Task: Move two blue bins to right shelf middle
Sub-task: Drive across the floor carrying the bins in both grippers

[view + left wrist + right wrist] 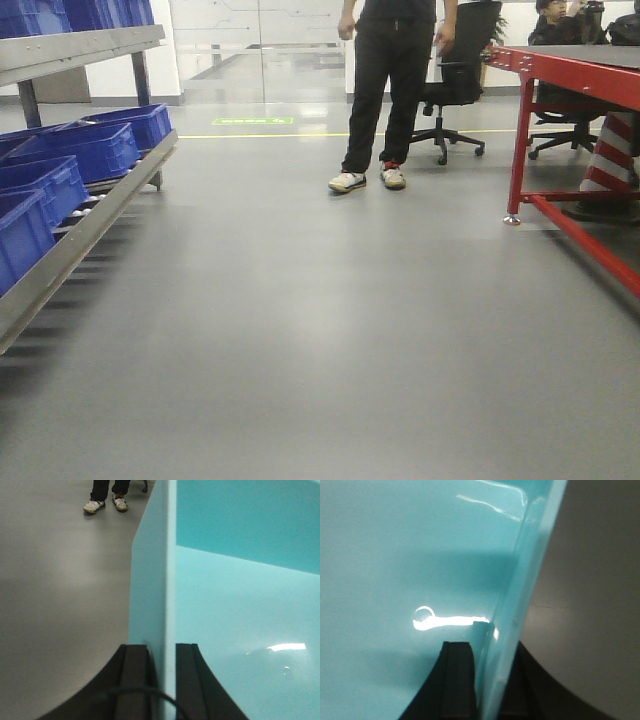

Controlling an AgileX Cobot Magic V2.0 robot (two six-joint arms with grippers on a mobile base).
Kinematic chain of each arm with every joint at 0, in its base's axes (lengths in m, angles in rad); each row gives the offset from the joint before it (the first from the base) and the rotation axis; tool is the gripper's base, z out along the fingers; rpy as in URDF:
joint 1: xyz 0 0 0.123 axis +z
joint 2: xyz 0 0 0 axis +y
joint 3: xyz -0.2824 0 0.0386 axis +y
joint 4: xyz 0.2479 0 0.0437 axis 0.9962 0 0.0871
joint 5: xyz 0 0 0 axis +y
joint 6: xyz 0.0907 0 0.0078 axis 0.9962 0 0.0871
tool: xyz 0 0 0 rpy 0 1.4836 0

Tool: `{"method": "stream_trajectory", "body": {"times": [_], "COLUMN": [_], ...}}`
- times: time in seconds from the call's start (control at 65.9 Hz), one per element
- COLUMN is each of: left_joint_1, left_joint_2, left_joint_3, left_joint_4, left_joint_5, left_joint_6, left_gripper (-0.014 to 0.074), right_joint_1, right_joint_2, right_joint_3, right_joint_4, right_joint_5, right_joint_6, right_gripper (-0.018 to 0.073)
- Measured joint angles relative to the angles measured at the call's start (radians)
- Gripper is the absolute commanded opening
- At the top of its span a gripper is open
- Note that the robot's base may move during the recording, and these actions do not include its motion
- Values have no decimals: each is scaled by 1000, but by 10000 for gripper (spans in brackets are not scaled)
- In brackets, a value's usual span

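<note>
Currently your left gripper (pixel 161 652) is clamped tight on the upright wall of a pale blue bin (pixel 150 580), held over bare floor. Your right gripper (pixel 485 652) likewise pinches a bin wall (pixel 520 570). Further dark blue bins (pixel 95 150) sit on the left rack (pixel 100 215).

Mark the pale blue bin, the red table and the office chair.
Pale blue plastic bin (pixel 150 580): left wrist view, side wall.
Red metal table (pixel 519 140): front view, leg.
Black office chair (pixel 470 55): front view, backrest.

The bin (pixel 240 630) is glossy smooth plastic, the floor (pixel 330 330) matt.
</note>
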Motion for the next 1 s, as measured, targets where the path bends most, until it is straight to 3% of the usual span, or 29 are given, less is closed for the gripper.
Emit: {"method": "stream_trajectory", "body": {"times": [1.002], "left_joint_1": [0], "left_joint_2": [0], "left_joint_3": [0], "left_joint_4": [4], "left_joint_5": [-4], "left_joint_6": [0], "left_gripper": [-111], "right_joint_1": [0], "right_joint_2": [0], "right_joint_3": [0], "right_joint_4": [0], "right_joint_5": [-2], "right_joint_6": [0], "right_gripper": [-153]}}
